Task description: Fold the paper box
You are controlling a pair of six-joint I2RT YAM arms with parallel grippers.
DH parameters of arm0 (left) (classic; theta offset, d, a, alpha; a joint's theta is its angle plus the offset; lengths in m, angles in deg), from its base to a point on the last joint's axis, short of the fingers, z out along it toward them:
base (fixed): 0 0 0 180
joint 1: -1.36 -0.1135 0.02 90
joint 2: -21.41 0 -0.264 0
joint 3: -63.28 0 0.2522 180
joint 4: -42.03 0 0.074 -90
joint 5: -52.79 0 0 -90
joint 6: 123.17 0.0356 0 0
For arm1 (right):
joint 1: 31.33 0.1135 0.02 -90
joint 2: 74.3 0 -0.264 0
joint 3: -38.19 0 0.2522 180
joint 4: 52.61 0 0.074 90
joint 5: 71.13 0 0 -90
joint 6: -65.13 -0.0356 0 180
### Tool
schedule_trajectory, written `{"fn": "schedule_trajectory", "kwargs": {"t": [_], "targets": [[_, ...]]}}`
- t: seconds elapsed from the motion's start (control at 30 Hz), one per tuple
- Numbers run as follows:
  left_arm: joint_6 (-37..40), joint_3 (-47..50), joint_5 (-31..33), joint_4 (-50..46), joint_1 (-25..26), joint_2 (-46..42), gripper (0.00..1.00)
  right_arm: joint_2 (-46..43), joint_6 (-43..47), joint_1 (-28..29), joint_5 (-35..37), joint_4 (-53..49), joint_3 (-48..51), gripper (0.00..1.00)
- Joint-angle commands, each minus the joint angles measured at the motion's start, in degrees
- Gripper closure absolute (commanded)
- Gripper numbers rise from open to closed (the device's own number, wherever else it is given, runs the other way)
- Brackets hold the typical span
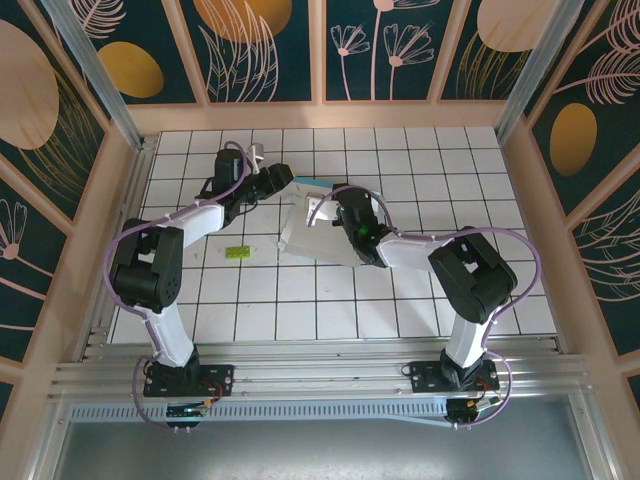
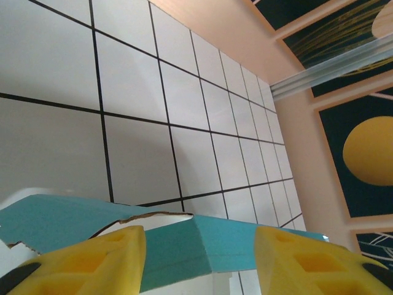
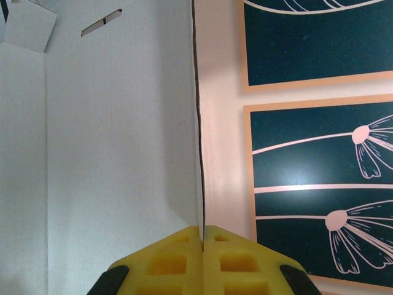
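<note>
Lime-green block (image 1: 237, 253) sits alone on the tiled table (image 1: 420, 290), well left of the work and not part of it. Left gripper (image 2: 199, 258) is at the far-left corner of the paper box (image 1: 305, 238), with yellow fingers (image 2: 92, 261) spread apart. The teal flap (image 2: 172, 236) runs crosswise through the gap, and no pad looks pressed on it, so it reads as open and not holding.

The box is mid-table between the two arms, white side up, with its teal edge along the far side. It lies just right of the left tool.

Right gripper (image 3: 202, 246) has its fingers closed flat together, pinching a thin upright card wall (image 3: 198, 123) edge-on, with the white panel (image 3: 116, 153) to its left.

Judgement: the right arm anchors the box and the left arm is nearer the far teal flap. The next fold turns on that flap lying across the left jaws, not along them, so the left tool likely needs to re-close on it or push it inward. The card is thin and may buckle.
</note>
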Motion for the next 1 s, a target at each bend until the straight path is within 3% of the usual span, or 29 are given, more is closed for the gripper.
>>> {"fn": "schedule_trajectory", "kwargs": {"t": [0.0, 0.3, 0.47, 0.7, 0.83, 0.97], "targets": [[1.4, -2.1, -2.0, -2.9, -0.3, 1.6, 0.5, 0.5, -1.8, -0.2, 0.5, 0.9, -2.0, 1.0], [-2.0, -2.7, -8.7, -2.9, 0.1, 2.9, 0.5, 0.8, -2.5, -0.1, 0.4, 0.8, -2.4, 1.0], [-6.6, -2.6, -11.5, 1.8, 0.9, 3.1, 0.53, 1.5, -2.6, -0.1, 0.3, 0.5, -3.0, 1.0], [-8.4, -4.9, -11.3, 2.9, 2.7, 5.6, 0.58, 1.6, -2.9, -0.1, 0.3, 0.0, -3.4, 1.0], [-1.9, -5.1, -5.1, -3.3, 2.7, 2.8, 0.53, 0.9, -3.1, -0.4, 0.5, -0.2, -2.7, 1.0], [9.2, -4.1, 9.4, -11.4, 2.7, -3.4, 0.39, 0.2, -3.5, -0.5, 0.5, -0.7, -2.3, 1.0]]}}
